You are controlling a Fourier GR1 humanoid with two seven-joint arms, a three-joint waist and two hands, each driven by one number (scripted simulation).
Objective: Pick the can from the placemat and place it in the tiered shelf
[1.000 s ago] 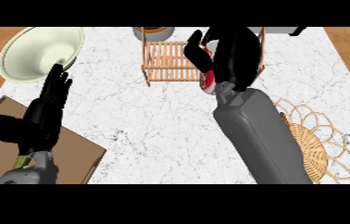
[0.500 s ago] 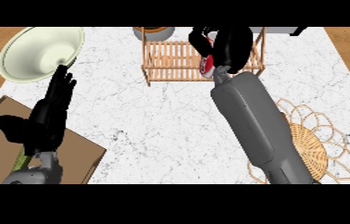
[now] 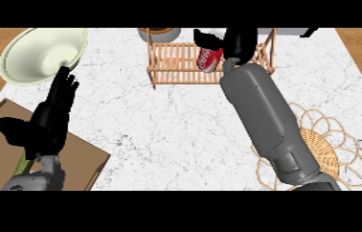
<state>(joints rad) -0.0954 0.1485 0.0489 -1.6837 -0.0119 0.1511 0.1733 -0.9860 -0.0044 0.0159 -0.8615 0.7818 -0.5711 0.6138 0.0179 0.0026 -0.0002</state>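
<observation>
The red can (image 3: pixel 209 58) is tilted over the slats of the wooden tiered shelf (image 3: pixel 170 65) at the back of the counter. My right hand (image 3: pixel 239 44) is curled against the can's right side, with the thumb reaching over its top, and its grey forearm stretches across the counter from the lower right. The woven placemat (image 3: pixel 329 145) at the lower right lies partly under that forearm and has no can on it. Whether the can rests on the slats I cannot tell.
My left hand (image 3: pixel 53 111) rests open at the left, fingers up. A large cream bowl (image 3: pixel 39 53) sits at the back left. A brown board (image 3: pixel 74 164) lies at the lower left. A small bowl (image 3: pixel 159 33) stands behind the shelf.
My right hand has carried the can away from me, from in front of the shelf to over its slats. The left hand has barely moved.
</observation>
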